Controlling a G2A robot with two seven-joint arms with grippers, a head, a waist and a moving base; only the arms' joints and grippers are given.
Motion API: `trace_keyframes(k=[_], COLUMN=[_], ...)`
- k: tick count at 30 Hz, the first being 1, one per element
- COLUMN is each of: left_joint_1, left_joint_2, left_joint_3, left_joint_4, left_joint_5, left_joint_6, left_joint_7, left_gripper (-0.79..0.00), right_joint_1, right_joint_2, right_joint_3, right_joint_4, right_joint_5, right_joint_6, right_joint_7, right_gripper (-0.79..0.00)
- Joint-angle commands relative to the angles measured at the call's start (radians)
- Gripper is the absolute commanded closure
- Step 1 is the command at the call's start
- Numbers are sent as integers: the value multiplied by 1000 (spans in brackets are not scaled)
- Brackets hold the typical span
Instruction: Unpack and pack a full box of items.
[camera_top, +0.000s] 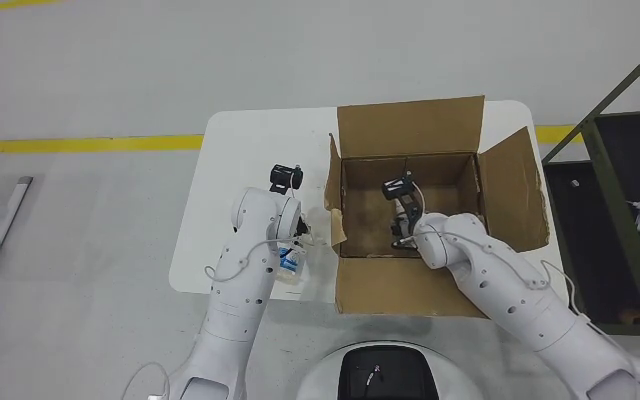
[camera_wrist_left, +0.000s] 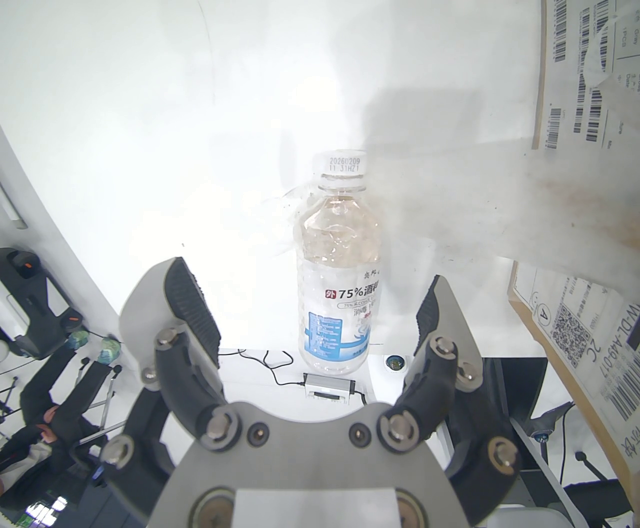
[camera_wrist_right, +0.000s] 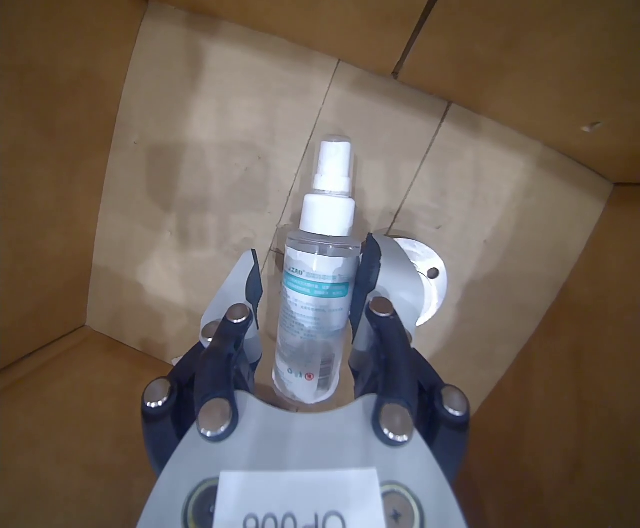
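Left hand (camera_wrist_left: 310, 280) — white table (camera_top: 250, 140), grey floor (camera_top: 100, 60)

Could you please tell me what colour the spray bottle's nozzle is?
The nozzle is white, clearest in the right wrist view.

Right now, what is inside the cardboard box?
A spray bottle with a white nozzle, the right end effector around it. Beside it is a round silver part, half covered by the end effector. The box floor around them is visible.
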Motion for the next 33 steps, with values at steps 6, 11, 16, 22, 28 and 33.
trace_keyframes(k=[6, 11, 16, 22, 28, 33], left_joint_1=[0, 0, 0, 0, 0, 0], left_joint_2=[0, 0, 0, 0, 0, 0], left_joint_3=[0, 0, 0, 0, 0, 0], left_joint_4=[0, 0, 0, 0, 0, 0], left_joint_5=[0, 0, 0, 0, 0, 0], left_joint_6=[0, 0, 0, 0, 0, 0], left_joint_7=[0, 0, 0, 0, 0, 0], left_gripper=[-785, -785, -785, -785, -785, -785], right_joint_1=[14, 21, 25, 26, 23, 13], right_joint_2=[-13, -21, -28, -35, -40, -42], right_joint_3=[-7, -14, -17, -22, -21, 2], right_joint_4=[33, 45, 54, 57, 56, 26], right_joint_5=[1, -4, -12, -37, -58, -72], right_joint_6=[-24, -41, -54, -71, -76, -55], right_joint_7=[7, 17, 23, 37, 51, 32], right_gripper=[-440, -422, -376, -283, 0, 0])
